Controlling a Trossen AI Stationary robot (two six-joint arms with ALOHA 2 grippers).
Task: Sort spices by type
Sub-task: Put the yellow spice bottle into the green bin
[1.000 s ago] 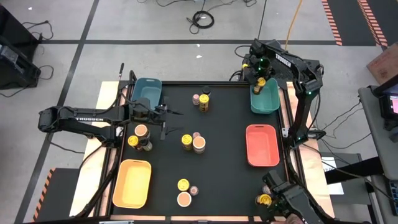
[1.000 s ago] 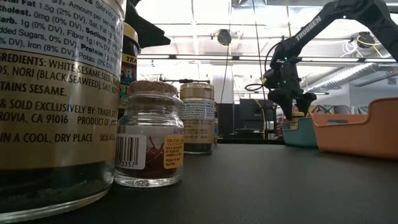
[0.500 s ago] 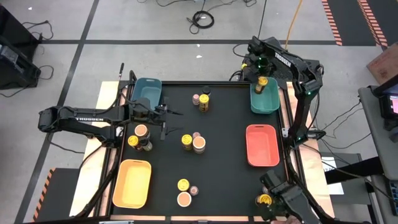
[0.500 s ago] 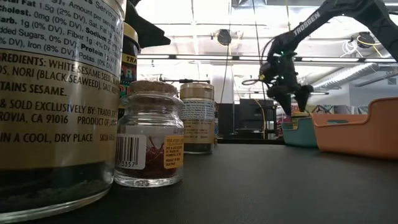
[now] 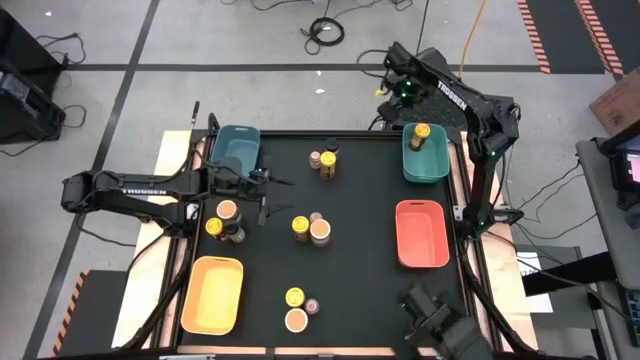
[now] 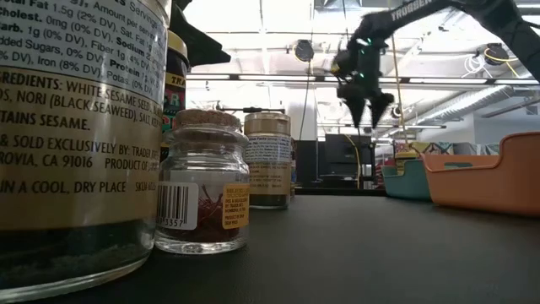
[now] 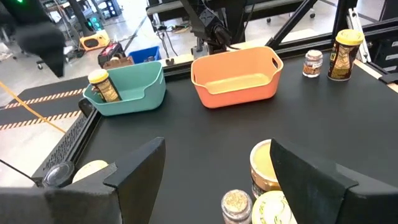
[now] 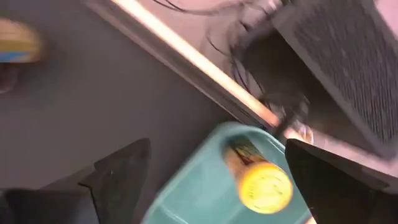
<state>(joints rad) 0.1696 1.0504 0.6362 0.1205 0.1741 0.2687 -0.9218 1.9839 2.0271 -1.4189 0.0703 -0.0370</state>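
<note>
Judging jars (image 5: pixel 319 230) rigid, smooth, likely glass: I'd grip mid-body. Right gripper (image 6: pixel 364 105) apart, empty, table's 1 o'clock; left gripper (image 7: pixel 214 165) apart, empty, 9 o'clock.

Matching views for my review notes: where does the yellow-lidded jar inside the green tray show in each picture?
High view: yellow-lidded jar in the green tray, far right corner.
Low view: jar's lid just shows above the tray's rim, right of centre.
Left wrist view: jar leaning at the tray's left end, away from the orange tray.
Right wrist view: jar seen from above, between open jaws.
Shared landmark: the green tray.
</note>
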